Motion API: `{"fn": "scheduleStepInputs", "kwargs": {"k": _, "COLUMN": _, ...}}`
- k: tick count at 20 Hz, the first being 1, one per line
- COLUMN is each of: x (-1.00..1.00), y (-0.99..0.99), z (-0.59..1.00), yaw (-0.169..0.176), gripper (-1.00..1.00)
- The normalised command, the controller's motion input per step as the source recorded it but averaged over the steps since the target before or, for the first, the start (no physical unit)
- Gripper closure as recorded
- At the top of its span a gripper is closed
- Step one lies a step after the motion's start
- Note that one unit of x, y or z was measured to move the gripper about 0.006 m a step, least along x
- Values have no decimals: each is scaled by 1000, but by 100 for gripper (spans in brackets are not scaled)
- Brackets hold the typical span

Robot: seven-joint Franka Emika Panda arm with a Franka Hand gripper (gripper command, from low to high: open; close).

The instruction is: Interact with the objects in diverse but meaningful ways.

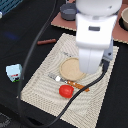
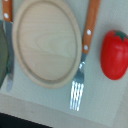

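Woven cream placemat (image 1: 42, 75) covers the middle of the dark table (image 1: 20, 30), and the white arm stands over it with its wrist camera looking straight down. The gripper's fingertips appear in neither view: the arm's own body hides them in the exterior view, and the wrist view shows none, so I cannot tell how far the jaws are parted or whether they carry anything.

Directly below the jaws lies a round wooden plate (image 2: 46, 44), pale and flat. Touching its rim lies a wooden-handled fork (image 2: 82, 60), and a knife (image 2: 7, 30) lies at the opposite rim.

Just beyond the fork, off to one side of the jaws, rests the red tomato (image 2: 114, 54), glossy and rounded with a small green top. It looks like a light, hard plastic toy, likely slippery and inclined to roll; a hold across its middle, with the jaws closing squarely on the widest part, seems safest.

Well away from the jaws, off the mat toward the exterior view's left, stands the small white carton (image 1: 14, 72); it is probably light, with flat sides that suit a pinch. Farther back lies the dark brown stick (image 1: 46, 41), thin and stiff-looking, best taken at mid-length.
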Motion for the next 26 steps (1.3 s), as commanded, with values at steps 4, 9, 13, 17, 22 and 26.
{"fn": "scheduleStepInputs", "kwargs": {"k": 4, "x": 106, "y": 953, "z": -84, "yaw": 49, "gripper": -100}}
{"fn": "scheduleStepInputs", "kwargs": {"k": 9, "x": 19, "y": 849, "z": -186, "yaw": -18, "gripper": -100}}
{"fn": "scheduleStepInputs", "kwargs": {"k": 13, "x": 0, "y": 855, "z": -99, "yaw": -79, "gripper": -100}}
{"fn": "scheduleStepInputs", "kwargs": {"k": 17, "x": 0, "y": 787, "z": -120, "yaw": -96, "gripper": -100}}
{"fn": "scheduleStepInputs", "kwargs": {"k": 22, "x": -10, "y": 599, "z": -147, "yaw": -34, "gripper": -100}}
{"fn": "scheduleStepInputs", "kwargs": {"k": 26, "x": 13, "y": 229, "z": -343, "yaw": 0, "gripper": -100}}
